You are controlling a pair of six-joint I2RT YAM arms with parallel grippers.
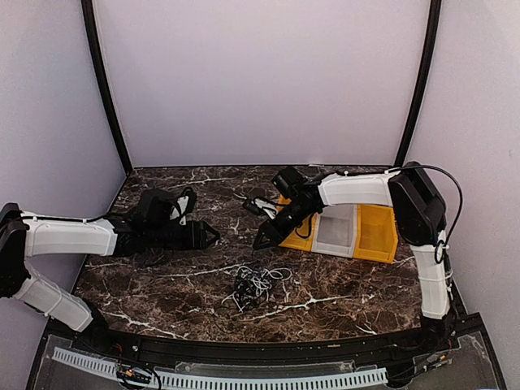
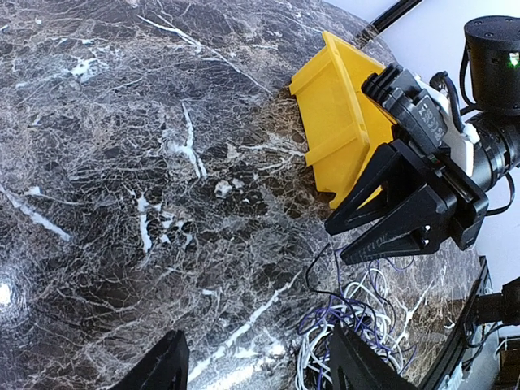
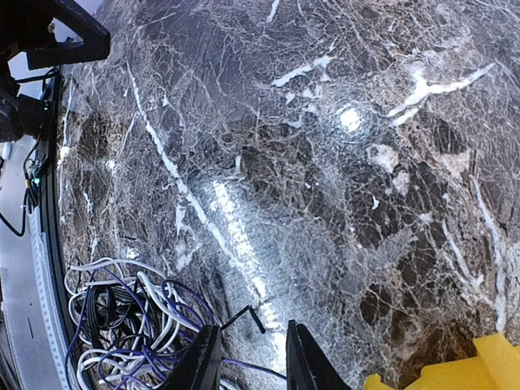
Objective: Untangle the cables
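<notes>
The cables (image 1: 256, 284) lie in one tangled heap of white, purple and black cords on the marble table, near its front middle. My left gripper (image 1: 213, 236) hovers to the heap's upper left. In the left wrist view it (image 2: 260, 366) is open over bare marble, and the cables (image 2: 366, 317) lie below and beyond its right finger. My right gripper (image 1: 264, 240) hangs above and behind the heap with its tips pointing down-left. In its own view it (image 3: 250, 366) stands partly open; a black cable end (image 3: 244, 317) and a purple strand lie below the gap, with the cables (image 3: 122, 317) to the left.
A yellow bin (image 1: 378, 231) with pale inserts sits at the right, behind the right gripper; it also shows in the left wrist view as the yellow bin (image 2: 333, 122). The black front rail (image 1: 244, 349) runs along the near edge. Dark poles stand at the back corners.
</notes>
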